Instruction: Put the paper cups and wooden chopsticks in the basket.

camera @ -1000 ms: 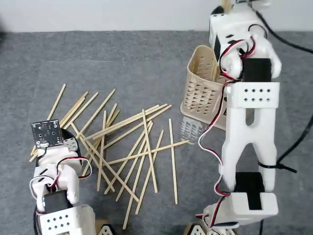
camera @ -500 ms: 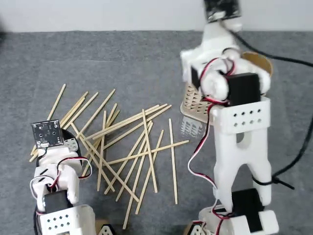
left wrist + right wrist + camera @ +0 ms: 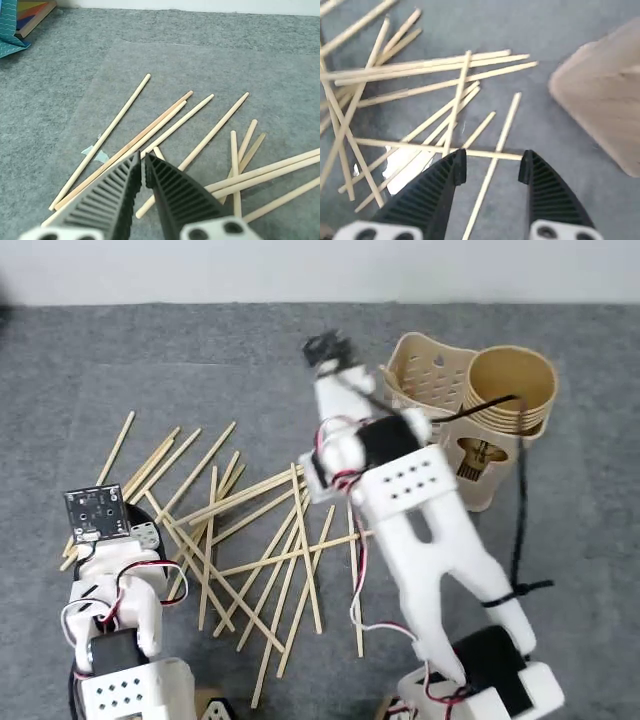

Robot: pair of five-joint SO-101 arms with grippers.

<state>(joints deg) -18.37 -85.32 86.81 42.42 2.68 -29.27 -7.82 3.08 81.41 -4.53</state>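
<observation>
Cups are in, chopsticks are out on the table!
High view: the basket [image 3: 425,380] stands near the far right corner of the table [image 3: 200,350], and the nested paper cups [image 3: 512,388] stand inside it. The wooden chopsticks [image 3: 270,530] lie criss-crossed over the middle, fanning out toward the left edge. The right arm [image 3: 410,500] stretches from the near edge across the pile's right side, while the left arm [image 3: 110,590] sits at the near left corner. Left wrist view: the left gripper [image 3: 142,160] hangs low over the sticks, fingers pressed almost together and gripping nothing. Right wrist view: the right gripper [image 3: 492,161] has its fingers partly open and empty above crossed sticks, with the basket close beside.
</observation>
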